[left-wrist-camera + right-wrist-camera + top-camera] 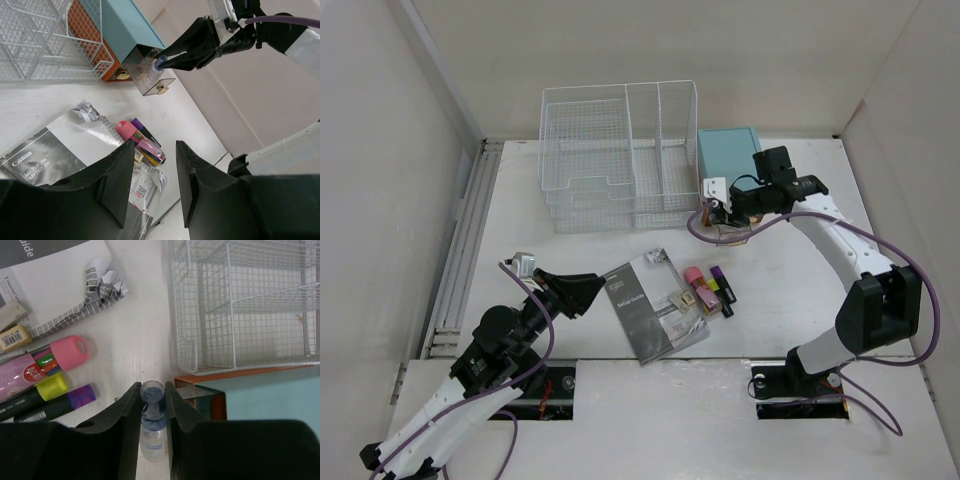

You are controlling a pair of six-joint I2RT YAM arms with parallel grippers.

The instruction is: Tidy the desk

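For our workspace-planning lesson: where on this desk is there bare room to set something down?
Bare desk between the wire rack and the left gripper, and between the markers and the right arm. Crowded around the booklet and before the teal box, where the right gripper holds a bottle.

White wire-mesh rack [620, 155], teal box [728, 150], pink highlighter [67, 352], blue-capped bottle [152, 432], white desk [800, 300]

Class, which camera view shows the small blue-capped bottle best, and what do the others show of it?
Right wrist view: the bottle sits centre, blue cap and clear body pinched in the right gripper. The left wrist view shows it smaller, side-on, at a clear drawer. In the top external view it cannot be made out.
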